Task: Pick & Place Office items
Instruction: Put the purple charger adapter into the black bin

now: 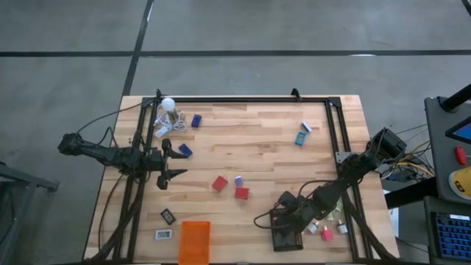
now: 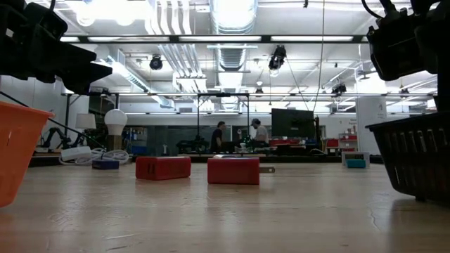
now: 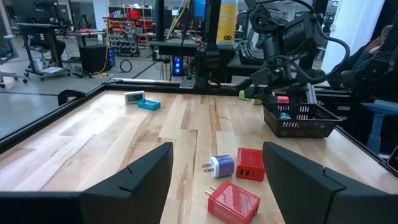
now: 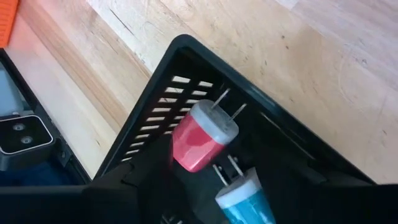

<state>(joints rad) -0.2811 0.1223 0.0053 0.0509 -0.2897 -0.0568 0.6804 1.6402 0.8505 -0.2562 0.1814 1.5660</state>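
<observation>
Office items lie scattered on the wooden table: two red cubes (image 1: 219, 183) (image 1: 241, 193), a small purple plug (image 3: 222, 165), dark blue blocks (image 1: 196, 120) (image 1: 185, 150), and a teal box (image 1: 302, 137). My right gripper (image 1: 287, 212) hangs open over the black basket (image 1: 285, 237), slanting down. Below its fingers (image 4: 134, 186), a pink plug charger (image 4: 200, 140) and a blue one (image 4: 244, 198) are inside the basket (image 4: 155, 99), prongs up. My left gripper (image 1: 174, 162) waits open at the table's left, level, facing the red cubes (image 3: 250, 163).
An orange tray (image 1: 194, 241) stands at the near edge, with small black and white rectangles (image 1: 168, 216) (image 1: 163, 235) to its left. A light bulb (image 1: 168, 104) and white cable lie at the far left corner. A few small items (image 1: 326, 234) lie right of the basket.
</observation>
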